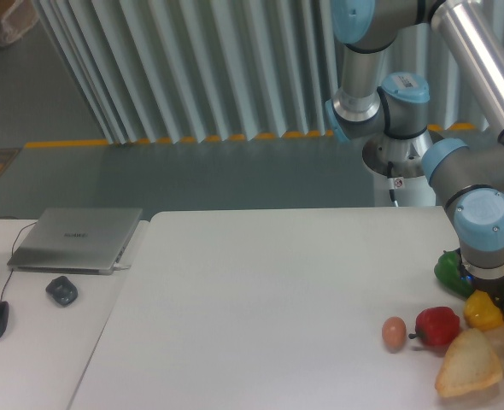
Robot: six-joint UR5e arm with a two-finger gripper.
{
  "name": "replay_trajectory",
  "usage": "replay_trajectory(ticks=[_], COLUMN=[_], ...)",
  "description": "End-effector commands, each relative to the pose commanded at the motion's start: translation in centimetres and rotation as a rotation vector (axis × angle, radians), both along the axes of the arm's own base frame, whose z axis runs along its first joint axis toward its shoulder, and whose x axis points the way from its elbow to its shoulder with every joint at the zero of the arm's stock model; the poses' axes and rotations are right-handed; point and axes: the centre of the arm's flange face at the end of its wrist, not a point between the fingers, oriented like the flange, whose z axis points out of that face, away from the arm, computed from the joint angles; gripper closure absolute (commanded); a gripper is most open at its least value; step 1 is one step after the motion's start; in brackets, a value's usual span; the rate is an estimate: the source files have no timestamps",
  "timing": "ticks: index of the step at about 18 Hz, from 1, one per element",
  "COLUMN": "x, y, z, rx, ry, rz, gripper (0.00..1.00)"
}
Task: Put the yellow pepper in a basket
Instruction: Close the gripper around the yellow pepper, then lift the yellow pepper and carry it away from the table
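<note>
A white counter (260,299) fills the foreground, with a second white desk (38,342) butted against its left edge. Behind them lies a grey floor (192,175) crossed by a yellow line (73,143), and pale corrugated panels (201,60) form the back wall.

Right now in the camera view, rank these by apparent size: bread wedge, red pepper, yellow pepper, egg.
1. bread wedge, largest, though nearest the camera.
2. red pepper.
3. yellow pepper, looks smaller, but the gripper covers its top, so uncertain against the red one.
4. egg, smallest.
</note>
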Motion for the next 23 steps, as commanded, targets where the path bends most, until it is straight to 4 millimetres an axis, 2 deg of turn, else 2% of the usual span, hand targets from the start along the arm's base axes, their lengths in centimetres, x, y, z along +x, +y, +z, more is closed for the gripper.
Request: replay_trajectory(ticks=[3, 4, 5, 7, 8, 10, 13, 15, 16, 19, 21, 23], x=[0.0, -0.1, -0.1, -0.1, -0.2, -0.2, -0.3, -0.2, 0.1, -0.3, -1.3, -2.5], y=[0.0, 0.0, 0.0, 0.0, -0.1, -0.1, 0.1, 0.0, -0.1, -0.9, -2.1, -3.6], z=[-0.3, -0.4, -0.4, -0.2, 0.0, 0.3, 1.8, 2.8, 4.2, 6.3, 8.5, 9.7], rx=[-0.012, -0.016, -0.017, -0.017, -0.015, -0.008, 0.036, 0.067, 0.112, 0.221, 0.333, 0.382], ry=[0.001, 0.002, 0.003, 0.007, 0.009, 0.015, 0.056, 0.052, 0.045, 0.010, -0.004, -0.009], rz=[-0.013, -0.015, -0.015, -0.016, -0.015, -0.015, -0.007, 0.003, 0.013, 0.064, 0.128, 0.163], gripper=[0.00, 0.09, 0.13, 0.42, 0.50, 0.51, 0.59, 0.60, 0.60, 0.60, 0.60, 0.60])
